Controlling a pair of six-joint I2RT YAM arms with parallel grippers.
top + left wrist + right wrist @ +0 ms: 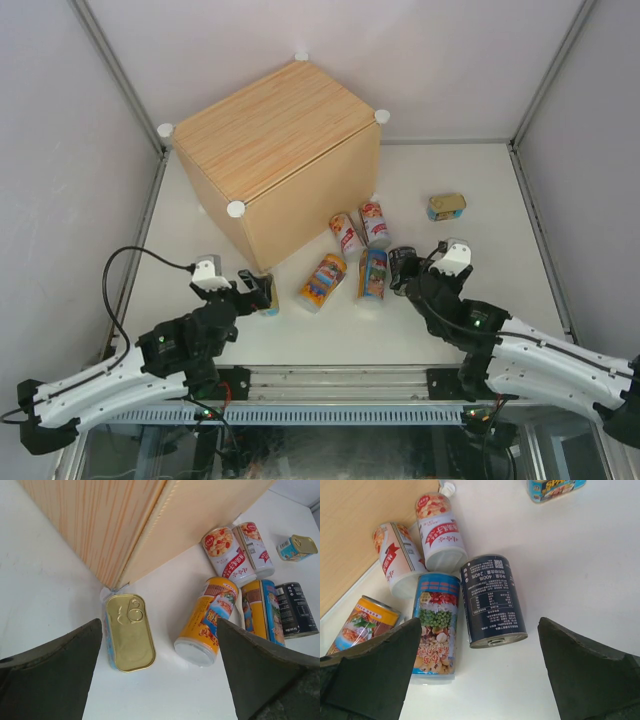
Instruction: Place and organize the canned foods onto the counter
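The counter (280, 140) is a large light-wood box at the back left, with nothing on top. Two red-white cans (345, 235) (375, 222), an orange can (323, 281) and a blue can (373, 273) lie on the table in front of it. A dark can (492, 600) lies beside the blue can (436, 625). One flat gold-topped tin (129, 632) lies by the counter's near corner. The other tin (447, 206) lies at the right. My left gripper (159, 645) is open above the tin and the orange can (207, 620). My right gripper (479, 645) is open above the dark can.
White walls and metal frame posts enclose the table. The counter's wood side (115, 525) rises close in front of my left gripper. A rail (330, 385) runs along the near edge between the arm bases.
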